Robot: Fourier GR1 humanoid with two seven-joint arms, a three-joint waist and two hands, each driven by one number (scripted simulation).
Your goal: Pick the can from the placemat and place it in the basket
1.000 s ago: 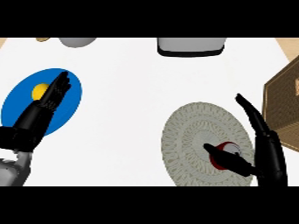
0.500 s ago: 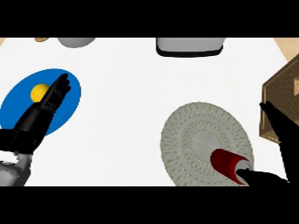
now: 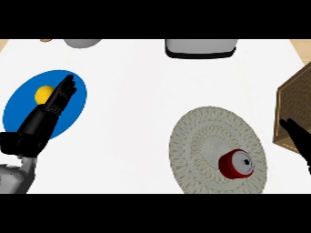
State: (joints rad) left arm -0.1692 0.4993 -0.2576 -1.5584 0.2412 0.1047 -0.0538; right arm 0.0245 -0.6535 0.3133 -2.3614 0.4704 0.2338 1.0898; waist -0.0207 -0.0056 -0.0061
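Note:
The red can [image 3: 236,163] with a silver top stands on the round woven grey placemat [image 3: 205,132], toward its lower right part. My right hand [image 3: 307,146] is at the view's right edge, past the placemat's rim and apart from the can. Its fingers are straight and point up toward the wicker basket [image 3: 304,105], so it is open and holds nothing. My left hand [image 3: 45,116] rests open over the blue plate [image 3: 24,100] at the left, fingers stretched out.
A yellow round item [image 3: 44,93] lies on the blue plate by my left fingertips. A grey bowl [image 3: 83,43] and a white and black appliance [image 3: 200,48] stand along the counter's far edge. White countertop lies between the plate and the placemat.
My right hand has drawn away to the right, off the placemat, leaving the can uncovered on it. The left hand has not moved.

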